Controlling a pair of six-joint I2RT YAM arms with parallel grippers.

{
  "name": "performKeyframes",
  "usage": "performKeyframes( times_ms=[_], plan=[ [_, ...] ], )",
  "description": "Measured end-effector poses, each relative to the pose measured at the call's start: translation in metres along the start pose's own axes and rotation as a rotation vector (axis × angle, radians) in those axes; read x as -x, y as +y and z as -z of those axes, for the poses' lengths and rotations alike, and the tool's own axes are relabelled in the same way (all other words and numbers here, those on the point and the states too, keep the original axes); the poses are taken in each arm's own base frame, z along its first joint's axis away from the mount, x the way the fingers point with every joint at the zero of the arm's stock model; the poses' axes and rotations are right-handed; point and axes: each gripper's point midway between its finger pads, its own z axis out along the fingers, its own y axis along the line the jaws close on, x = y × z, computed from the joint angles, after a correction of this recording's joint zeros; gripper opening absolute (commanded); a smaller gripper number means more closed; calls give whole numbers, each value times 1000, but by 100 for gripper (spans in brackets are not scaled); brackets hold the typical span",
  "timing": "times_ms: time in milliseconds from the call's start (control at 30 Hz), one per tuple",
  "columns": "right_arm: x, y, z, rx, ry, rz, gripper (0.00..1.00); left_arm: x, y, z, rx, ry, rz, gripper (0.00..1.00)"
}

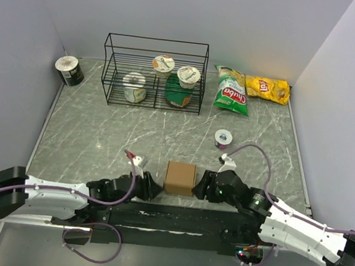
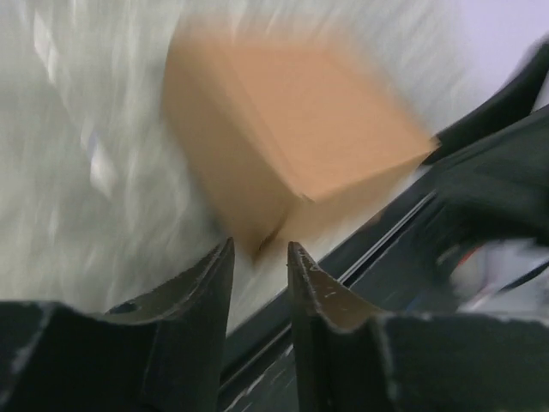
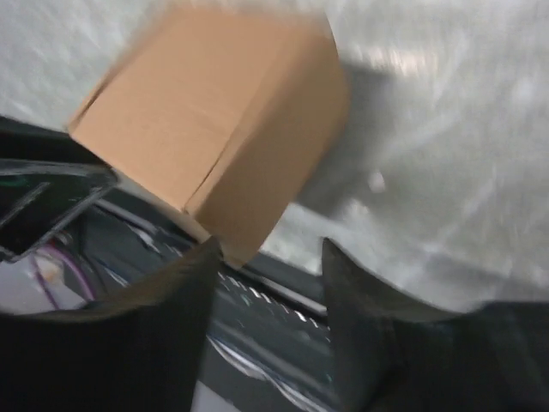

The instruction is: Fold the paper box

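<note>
The paper box [image 1: 180, 177] is a small closed brown cardboard cube standing on the marble table near the front edge, between my two grippers. My left gripper [image 1: 156, 187] sits just left of it, jaws a narrow gap apart and empty. In the left wrist view the box [image 2: 317, 120] is blurred, just beyond the gripper [image 2: 261, 245]. My right gripper [image 1: 201, 186] sits just right of the box, open and empty. In the right wrist view the box [image 3: 197, 112] is ahead and left of the gripper [image 3: 269, 242], its lower corner close to the left finger.
A black wire rack [image 1: 153, 72] with several yogurt cups stands at the back. Beside it lie a green chip bag [image 1: 231, 91] and a yellow one [image 1: 267, 89]. A small yogurt cup stands behind the right gripper, and a cup [image 1: 69, 70] at the far left. A black strip [image 1: 174, 217] runs along the near edge.
</note>
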Motion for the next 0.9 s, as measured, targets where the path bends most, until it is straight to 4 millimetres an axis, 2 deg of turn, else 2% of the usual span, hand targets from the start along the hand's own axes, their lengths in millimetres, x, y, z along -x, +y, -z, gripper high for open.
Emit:
performKeyframes(
  times_ms=[133, 267, 300, 400, 500, 633, 767, 900],
  plan=[
    [-21, -11, 3, 2, 80, 47, 72, -47, 38, 12, 105, 163, -49, 58],
    [-33, -15, 2, 12, 129, 89, 75, -47, 32, 14, 73, 158, -29, 65],
    [-35, -15, 1, 11, 137, 98, 76, -46, 31, 14, 69, 156, -29, 70],
    [-37, -16, -4, 1, 156, 126, 77, -46, 27, 15, 42, 157, -34, 78],
    [-39, -20, -14, -27, 172, 163, 76, -47, 22, 17, 1, 163, -59, 82],
    [-38, -26, -25, -74, 183, 243, 74, -50, 19, 14, -25, 185, -142, 78],
    [-26, -15, -35, -57, 151, 315, 72, -49, 20, 2, -8, 198, -222, 68],
    [-13, -6, -46, -45, 107, 383, 65, -39, 27, -13, 26, 175, -267, 62]
  ],
)
